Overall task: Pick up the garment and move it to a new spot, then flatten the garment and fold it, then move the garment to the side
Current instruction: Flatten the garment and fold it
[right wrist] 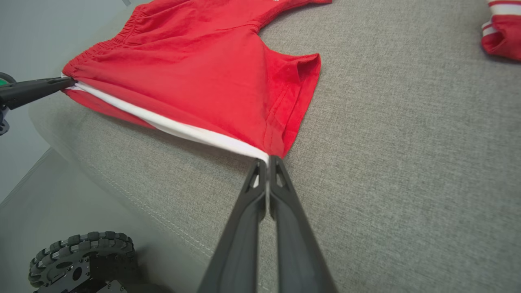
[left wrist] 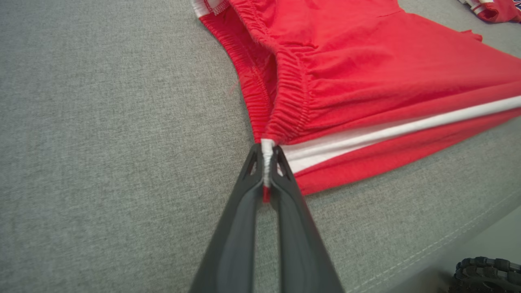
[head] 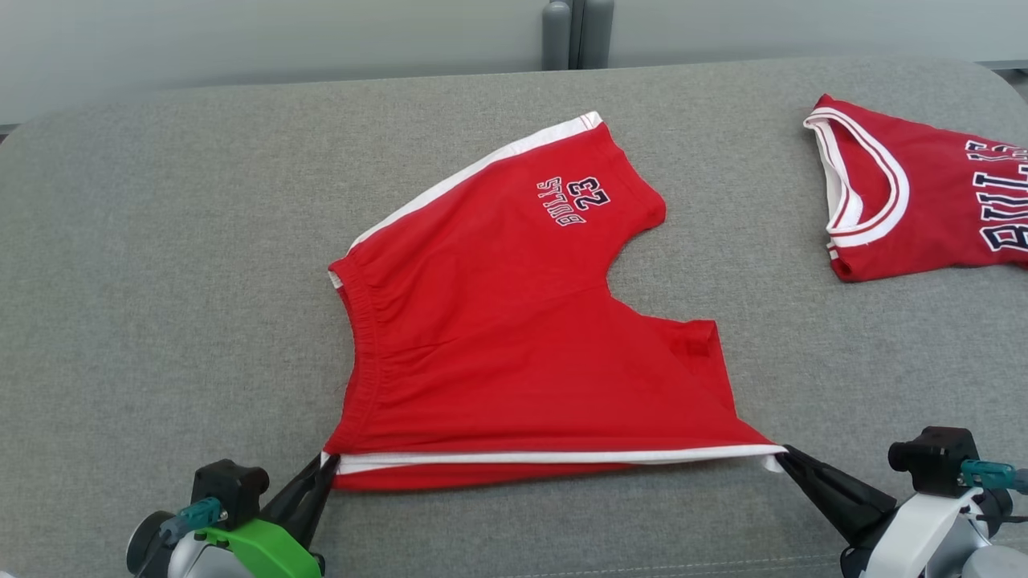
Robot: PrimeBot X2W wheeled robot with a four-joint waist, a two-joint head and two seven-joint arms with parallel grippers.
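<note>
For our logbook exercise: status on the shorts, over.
Left hand shut on waistband corner, right hand shut on hem corner. Shorts taut between them on grey cushion. Jersey lies apart, far right.

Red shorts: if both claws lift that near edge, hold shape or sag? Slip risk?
Probably floppy: the shorts drape flat, taut only along the white stripe between the left claw and right claw; the rest should sag. Likely light, thin cloth. Slip seems modest: each claw pinches a bunched corner.

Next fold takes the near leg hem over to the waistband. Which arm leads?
Right, probably. The right gripper is shut on the near leg-hem corner of the shorts; the left gripper pinches the waistband corner, so it can anchor.
</note>
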